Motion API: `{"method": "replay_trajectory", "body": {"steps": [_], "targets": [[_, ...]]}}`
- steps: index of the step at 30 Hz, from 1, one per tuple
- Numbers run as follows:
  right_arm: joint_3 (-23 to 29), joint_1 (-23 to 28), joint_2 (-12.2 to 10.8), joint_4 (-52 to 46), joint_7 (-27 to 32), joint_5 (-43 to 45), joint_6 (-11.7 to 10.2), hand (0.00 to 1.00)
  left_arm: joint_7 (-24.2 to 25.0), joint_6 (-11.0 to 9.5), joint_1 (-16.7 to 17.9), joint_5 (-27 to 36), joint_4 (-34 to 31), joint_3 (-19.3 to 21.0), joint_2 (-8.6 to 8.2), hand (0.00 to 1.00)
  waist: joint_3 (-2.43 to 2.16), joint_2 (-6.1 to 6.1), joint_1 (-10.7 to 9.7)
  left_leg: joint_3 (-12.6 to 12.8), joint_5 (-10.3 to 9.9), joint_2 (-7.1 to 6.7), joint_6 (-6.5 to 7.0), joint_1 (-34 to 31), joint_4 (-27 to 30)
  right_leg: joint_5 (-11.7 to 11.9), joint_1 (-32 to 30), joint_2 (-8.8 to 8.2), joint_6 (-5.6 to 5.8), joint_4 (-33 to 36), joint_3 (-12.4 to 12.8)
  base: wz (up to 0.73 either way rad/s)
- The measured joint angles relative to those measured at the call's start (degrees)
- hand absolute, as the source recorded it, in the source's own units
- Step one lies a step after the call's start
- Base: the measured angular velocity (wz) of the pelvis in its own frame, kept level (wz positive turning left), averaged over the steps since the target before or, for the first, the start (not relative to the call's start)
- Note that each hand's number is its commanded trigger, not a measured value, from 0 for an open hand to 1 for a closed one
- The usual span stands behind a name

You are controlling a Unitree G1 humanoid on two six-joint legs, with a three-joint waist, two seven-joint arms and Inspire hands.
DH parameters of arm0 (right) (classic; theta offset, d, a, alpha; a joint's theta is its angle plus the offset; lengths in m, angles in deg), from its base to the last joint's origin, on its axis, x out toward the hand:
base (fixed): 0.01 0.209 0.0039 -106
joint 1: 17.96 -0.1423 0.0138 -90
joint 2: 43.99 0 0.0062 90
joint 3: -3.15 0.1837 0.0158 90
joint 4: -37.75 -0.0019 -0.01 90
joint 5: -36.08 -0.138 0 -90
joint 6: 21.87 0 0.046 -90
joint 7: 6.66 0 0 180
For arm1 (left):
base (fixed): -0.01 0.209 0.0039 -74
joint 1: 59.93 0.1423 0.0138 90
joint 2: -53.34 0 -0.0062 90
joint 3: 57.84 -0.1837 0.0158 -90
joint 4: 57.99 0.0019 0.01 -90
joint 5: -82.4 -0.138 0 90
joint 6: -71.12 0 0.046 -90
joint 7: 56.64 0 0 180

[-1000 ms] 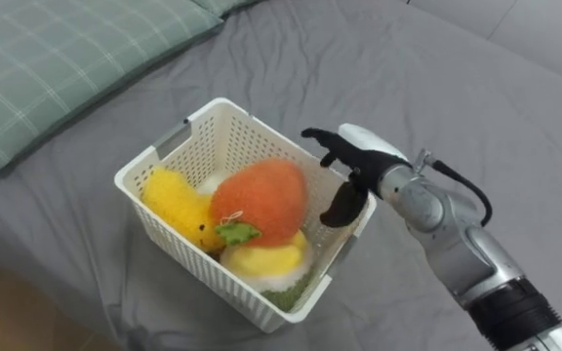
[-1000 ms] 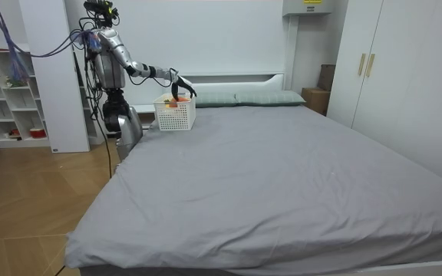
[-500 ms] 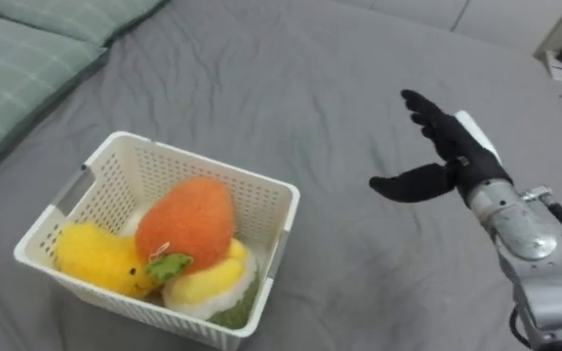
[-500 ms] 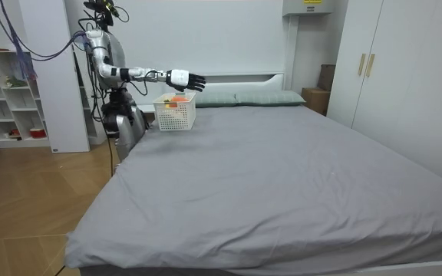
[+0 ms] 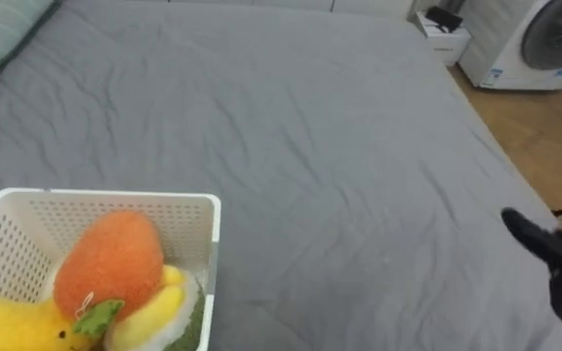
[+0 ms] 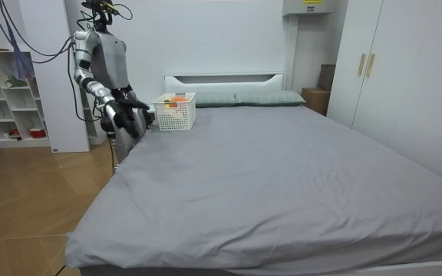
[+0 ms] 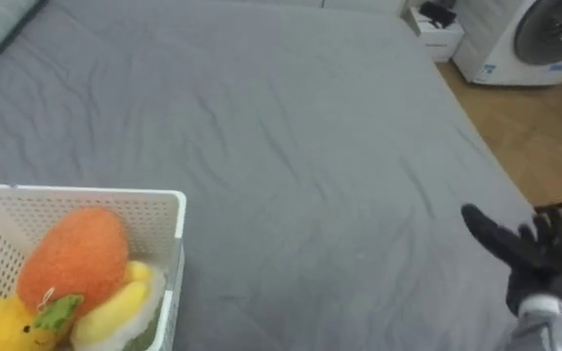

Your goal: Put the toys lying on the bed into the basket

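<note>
Toys, orange and yellow plush, sit heaped in the white basket at eight o'clock on the grey bed. Right hand hangs at four o'clock, fingers spread, empty. Risk: the heap seems to top the rim, so a careless lift could spill one.
</note>
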Motion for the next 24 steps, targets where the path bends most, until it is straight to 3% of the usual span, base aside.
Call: {"method": "replay_trajectory", "body": {"steps": [3,9,14,17,19,24], "targets": [[0.12,1.98,-1.4,9.04,1.61,-6.36,-1.43,0.0,-0.32,0.01,0.13,3.5,0.13,-0.03,-0.48,0.0,0.08,0.76,-1.37,0.43,-0.02,0.1,-0.05,0.01,0.19,-0.11,-0.13,0.06,-0.12,0.39,0.38,-0.07],[0.38,5.28,-5.14,30.49,0.77,-3.59,-2.48,0.0,-0.99,-0.34,0.41,3.16,2.11,0.05,-1.29,0.0,-0.02,1.11,-3.07,0.79,-0.18,0.15,-0.21,0.38,0.73,-1.16,-0.12,-0.05,-0.35,0.79,0.35,-0.02],[-3.19,6.16,-5.59,40.84,-2.87,16.12,-0.07,0.0,-0.81,-0.31,0.47,2.04,3.15,-0.14,-1.54,0.0,-0.13,1.29,-2.97,0.85,-0.16,0.05,-0.19,0.54,0.79,-1.4,-0.21,-0.38,-0.34,1.61,0.25,-0.02],[-9.64,5.37,-5.41,42.4,-4.74,31.11,0.48,0.0,-0.76,-0.23,-0.25,0.37,3.58,-0.24,-1.36,0.0,-0.05,1.45,-1.02,0.93,-0.17,0.03,-0.17,0.56,0.8,-1.17,-0.31,-0.21,-0.38,1.54,0.38,-0.07],[-13.49,2.66,-5.31,43.88,-5.34,38.93,2.01,0.0,-0.75,-0.22,-0.86,0.43,3.63,-1.6,-1.2,0.0,-0.06,1.42,0.73,0.67,0.03,-0.05,0.16,0.72,0.82,-0.93,0.03,-0.3,-0.31,1.35,0.02,0.05],[-17.42,-3.65,-5.6,44.8,-6.39,48.83,2.65,0.0,-0.85,-0.05,-1.25,-0.16,3.61,-5.25,-1.58,0.0,-0.11,1.59,1.98,-0.73,0.05,-0.13,0.15,0.21,0.84,-0.64,0.82,-0.33,-0.24,-0.29,-1.51,0.14]]}}
